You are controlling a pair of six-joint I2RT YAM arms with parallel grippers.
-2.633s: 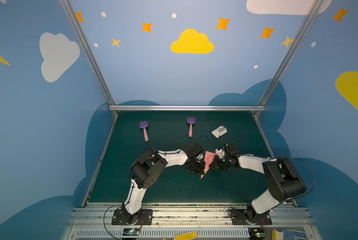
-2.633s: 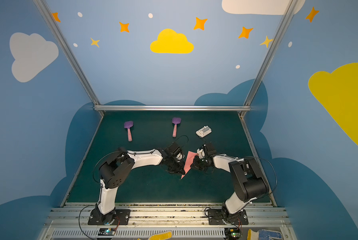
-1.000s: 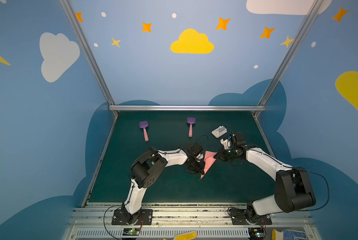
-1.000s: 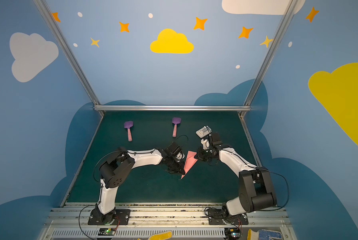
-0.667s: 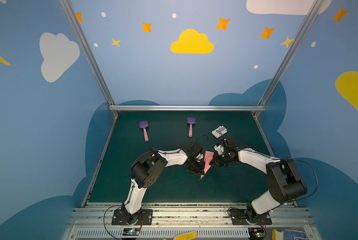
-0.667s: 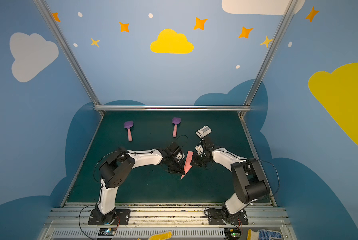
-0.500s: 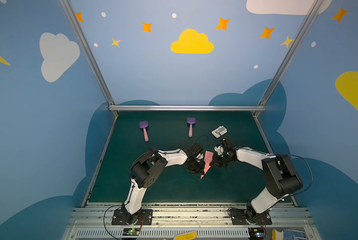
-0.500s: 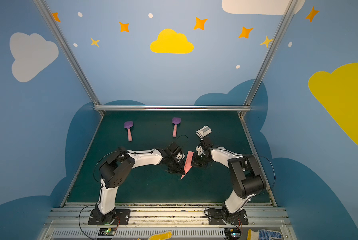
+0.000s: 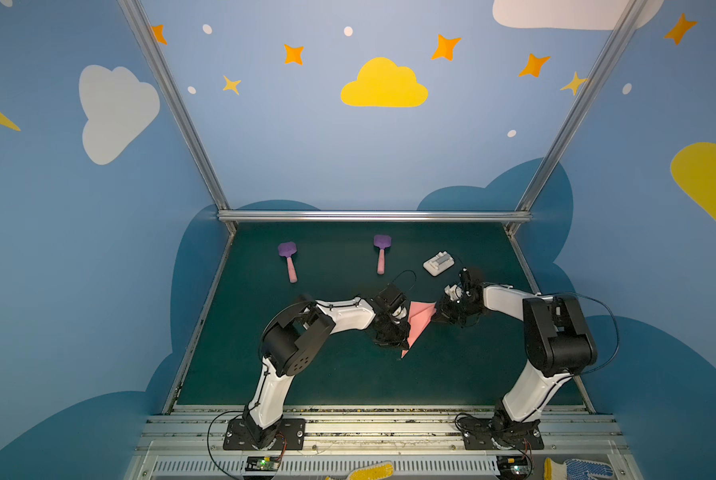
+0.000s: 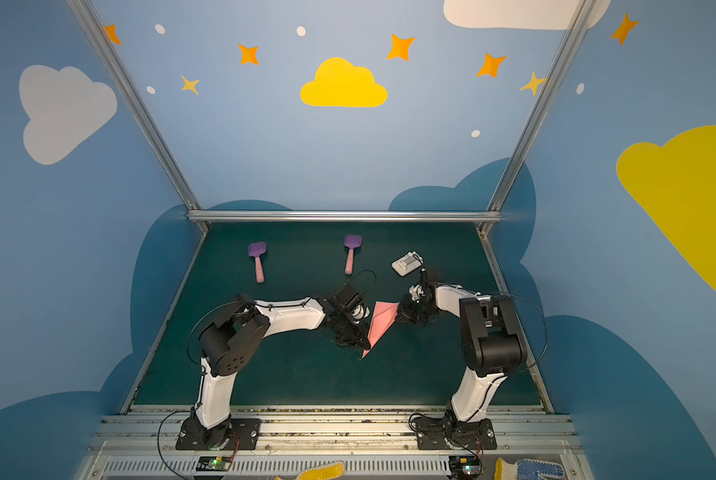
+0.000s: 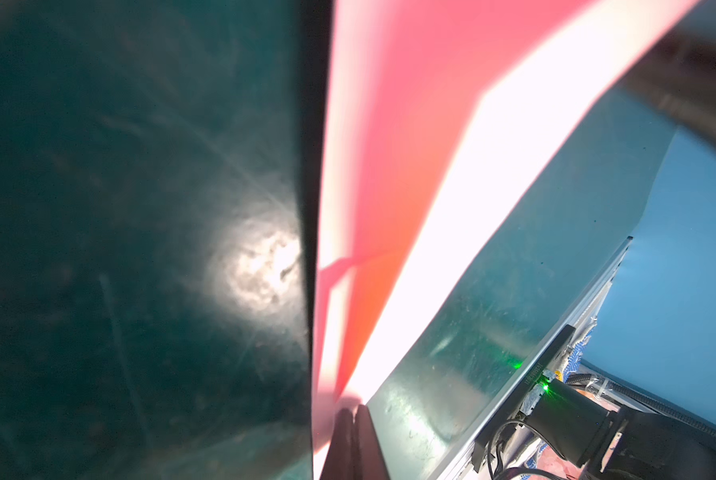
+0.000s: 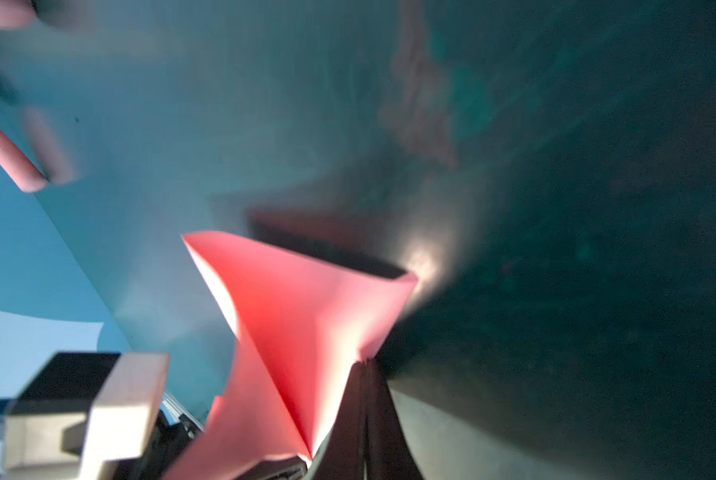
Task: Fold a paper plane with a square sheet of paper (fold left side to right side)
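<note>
In both top views the salmon-pink paper plane (image 9: 419,322) (image 10: 380,322) sits mid-mat between my two grippers, its pointed nose toward the front. My left gripper (image 9: 402,334) is at its left edge. In the left wrist view the shut left gripper (image 11: 354,409) meets the crease of the plane (image 11: 389,166). My right gripper (image 9: 434,318) is at the right wing's corner. In the right wrist view the shut right gripper (image 12: 364,365) pinches that corner, and the wing of the plane (image 12: 306,299) stands raised off the mat.
Two purple spatulas with pink handles (image 9: 288,259) (image 9: 382,251) lie toward the back of the green mat (image 9: 348,374). A small white plastic block (image 9: 438,263) sits just behind the right wrist. Blue walls close three sides; a metal rail (image 9: 368,409) borders the front.
My right gripper swung out to the back right, spreading the wing wide, then came back in toward the left arm and out again, and the plane looks wider. The left arm has stayed still.
</note>
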